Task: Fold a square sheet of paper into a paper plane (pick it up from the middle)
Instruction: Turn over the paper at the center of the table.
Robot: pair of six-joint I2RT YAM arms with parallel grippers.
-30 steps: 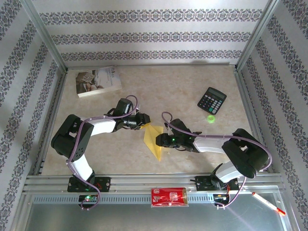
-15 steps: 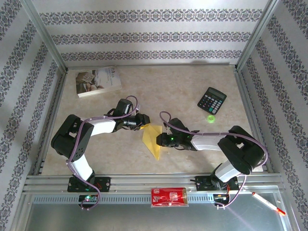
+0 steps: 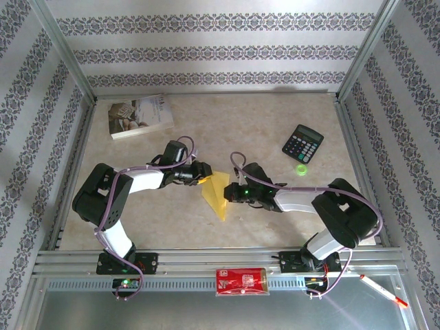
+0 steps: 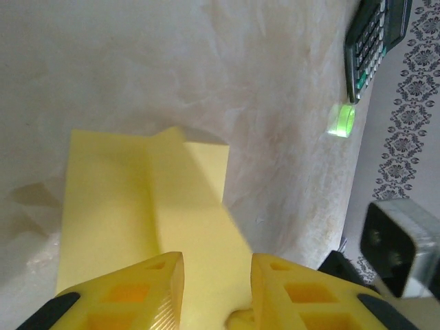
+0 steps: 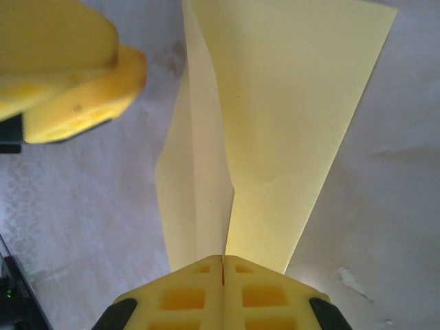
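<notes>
Though unclear overhead, close up: right end effector (image 5: 223,260) tight on paper (image 5: 289,103).

Floral-striped walls (image 3: 220,51) enclose a beige marbled tabletop (image 3: 261,124)

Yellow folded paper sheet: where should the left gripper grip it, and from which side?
Best grip the raised centre ridge of the yellow folded paper sheet from its left side, the left gripper astride it. The ridge stands up from the flat flaps, and the right gripper pinches the opposite side.
</notes>
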